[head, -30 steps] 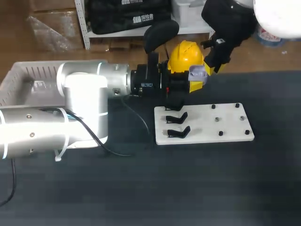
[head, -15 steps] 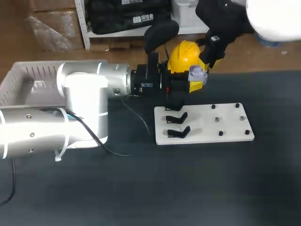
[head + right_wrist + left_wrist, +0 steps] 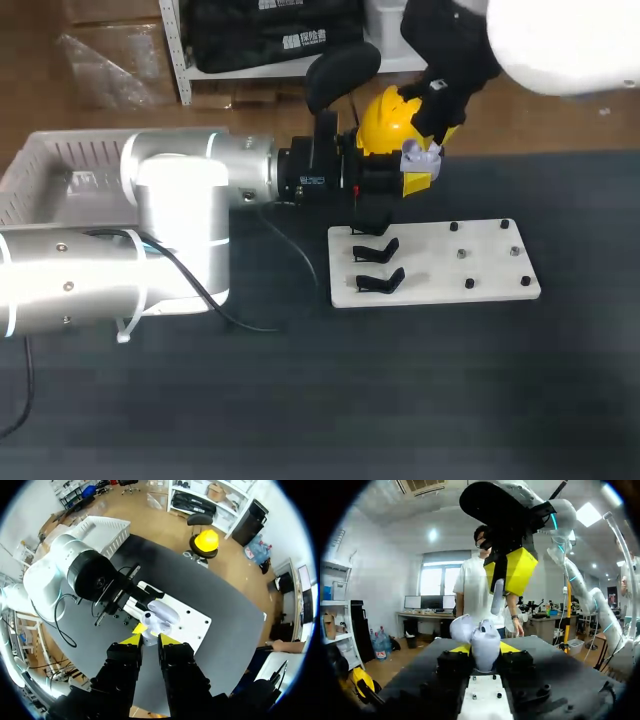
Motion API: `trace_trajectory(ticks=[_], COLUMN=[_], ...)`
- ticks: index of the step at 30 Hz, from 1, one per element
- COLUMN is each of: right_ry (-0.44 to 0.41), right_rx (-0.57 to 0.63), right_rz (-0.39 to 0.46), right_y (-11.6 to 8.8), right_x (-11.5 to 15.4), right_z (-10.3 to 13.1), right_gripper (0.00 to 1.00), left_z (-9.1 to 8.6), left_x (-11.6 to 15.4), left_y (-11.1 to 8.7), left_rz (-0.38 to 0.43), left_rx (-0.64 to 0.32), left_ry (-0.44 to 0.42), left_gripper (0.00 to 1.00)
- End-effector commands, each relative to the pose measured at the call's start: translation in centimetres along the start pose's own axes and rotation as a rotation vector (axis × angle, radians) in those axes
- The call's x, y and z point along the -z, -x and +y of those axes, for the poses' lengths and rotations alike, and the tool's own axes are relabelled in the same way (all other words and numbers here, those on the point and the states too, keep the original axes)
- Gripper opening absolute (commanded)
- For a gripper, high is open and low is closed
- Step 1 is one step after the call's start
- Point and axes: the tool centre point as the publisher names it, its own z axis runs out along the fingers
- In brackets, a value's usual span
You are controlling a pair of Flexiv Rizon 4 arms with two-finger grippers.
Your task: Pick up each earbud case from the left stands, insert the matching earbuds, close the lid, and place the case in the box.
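While we hold it, earbud case (image 3: 421,157): lid open, up above the far edge of the stand board (image 3: 480,262).
Left claw (image 3: 483,653): we have both fingers pressed against the case's sides.
Right claw (image 3: 150,639): just over the case, tips nearly together, pinching an earbud (image 3: 497,597).
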Motion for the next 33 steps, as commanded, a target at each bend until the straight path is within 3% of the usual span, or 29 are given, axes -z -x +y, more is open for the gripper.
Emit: trace_trajectory(ticks=[1, 33], right_ry=[0.003, 0.024], right_rx=[-0.026, -0.041], right_rz=[-0.015, -0.056], right_y=[0.26, 0.4], right_x=[-0.38, -1.23], right_z=[-0.28, 0.34], right_gripper=[0.0, 0.0], left_z=[0.0, 0.0], left_x=[0.01, 0.01], left_y=[-0.02, -0.02], left_rz=[-0.001, -0.001], left_rx=[-0.001, -0.001], left_ry=[0.0, 0.0], left_gripper=[0.0, 0.0])
